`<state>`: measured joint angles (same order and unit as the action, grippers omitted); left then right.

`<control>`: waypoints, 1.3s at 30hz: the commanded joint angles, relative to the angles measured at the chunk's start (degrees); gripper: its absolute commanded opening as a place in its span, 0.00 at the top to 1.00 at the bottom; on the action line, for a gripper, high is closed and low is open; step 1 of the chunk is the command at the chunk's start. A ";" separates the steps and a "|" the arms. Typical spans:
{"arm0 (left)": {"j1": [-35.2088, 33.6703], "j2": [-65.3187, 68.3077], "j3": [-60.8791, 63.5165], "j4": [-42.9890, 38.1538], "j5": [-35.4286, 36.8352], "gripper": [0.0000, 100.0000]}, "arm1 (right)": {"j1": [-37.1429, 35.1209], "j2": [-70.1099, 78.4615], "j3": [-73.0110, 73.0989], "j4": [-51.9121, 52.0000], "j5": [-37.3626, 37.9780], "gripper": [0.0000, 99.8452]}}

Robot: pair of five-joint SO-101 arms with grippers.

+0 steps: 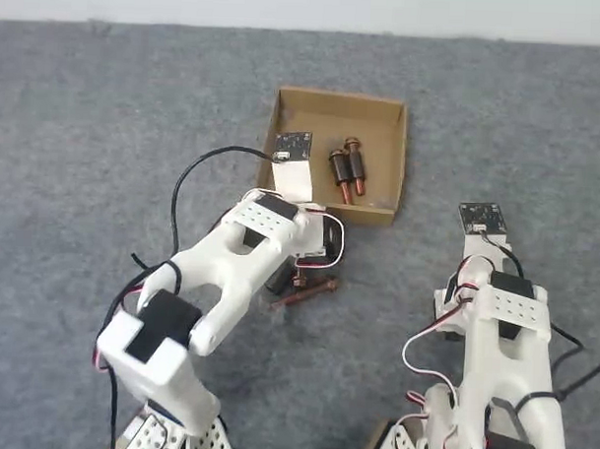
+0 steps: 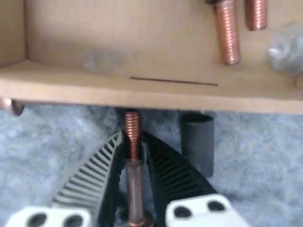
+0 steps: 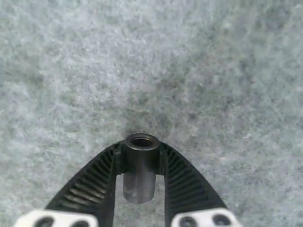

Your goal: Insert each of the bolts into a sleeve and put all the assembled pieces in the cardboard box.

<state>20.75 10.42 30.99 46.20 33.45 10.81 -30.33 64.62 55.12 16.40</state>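
Grey carpet [image 1: 86, 128] lies under both arms: left claw [image 2: 131, 136] grips 1 bolt [image 2: 135, 184] just outside the box [image 1: 339, 96], right claw [image 3: 140, 147] grips 1 sleeve [image 3: 139, 177], bore open, likely for mating; 2 assembled pieces [image 1: 347, 170] lie boxed.

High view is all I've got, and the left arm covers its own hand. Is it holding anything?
Observer: Yes. The left hand is shut on a bolt, with the threaded end pointing at the box wall.
Operator: And the right hand?
Observer: The right hand is shut on a sleeve, gripped by its sides.
Operator: Is a bolt in that sleeve yet?
Observer: No. Its bore faces the wrist camera and looks empty.
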 commanded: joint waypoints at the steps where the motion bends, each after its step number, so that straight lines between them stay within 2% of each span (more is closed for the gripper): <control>1: -0.26 -13.10 -2.15 4.75 0.44 0.99 | 0.84 -1.98 0.00 -1.01 1.32 0.99; 6: -5.98 -24.26 3.03 5.89 2.81 0.99 | 0.92 -1.98 0.00 -1.01 1.32 0.99; 14: -23.91 -35.69 14.02 5.01 10.02 0.99 | 0.92 -1.98 0.00 -1.01 1.32 0.99; 16: -28.13 -37.19 18.86 1.67 10.02 0.99 | 0.92 -1.98 0.00 -1.01 1.41 0.99; 19: -33.58 -37.89 27.82 -7.91 9.49 0.99 | 0.92 -1.98 0.00 -1.01 1.41 0.99; 23: -38.59 -38.15 38.64 -22.15 2.55 0.99 | 0.84 -1.98 0.00 -0.92 1.41 0.99; 26: -41.23 -38.33 41.36 -26.55 -0.62 0.99 | 0.75 -1.98 0.00 -0.92 1.41 0.99; 29: -41.85 -38.33 40.92 -24.88 -1.05 0.96 | 0.75 -1.98 0.00 -0.92 1.41 0.99; 32: -41.93 -38.33 39.25 -20.57 -3.43 0.87 | 0.75 -1.98 0.00 -0.92 1.41 0.99; 36: -42.20 -38.33 34.95 -10.02 -6.68 0.76 | 0.84 -1.98 0.00 -0.92 1.41 0.99; 39: -44.13 -38.33 30.90 -2.55 -11.60 0.75 | 0.75 -1.98 0.00 -0.92 1.41 0.99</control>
<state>-21.27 -25.19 68.79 34.42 27.21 10.81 -30.33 64.62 55.12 16.92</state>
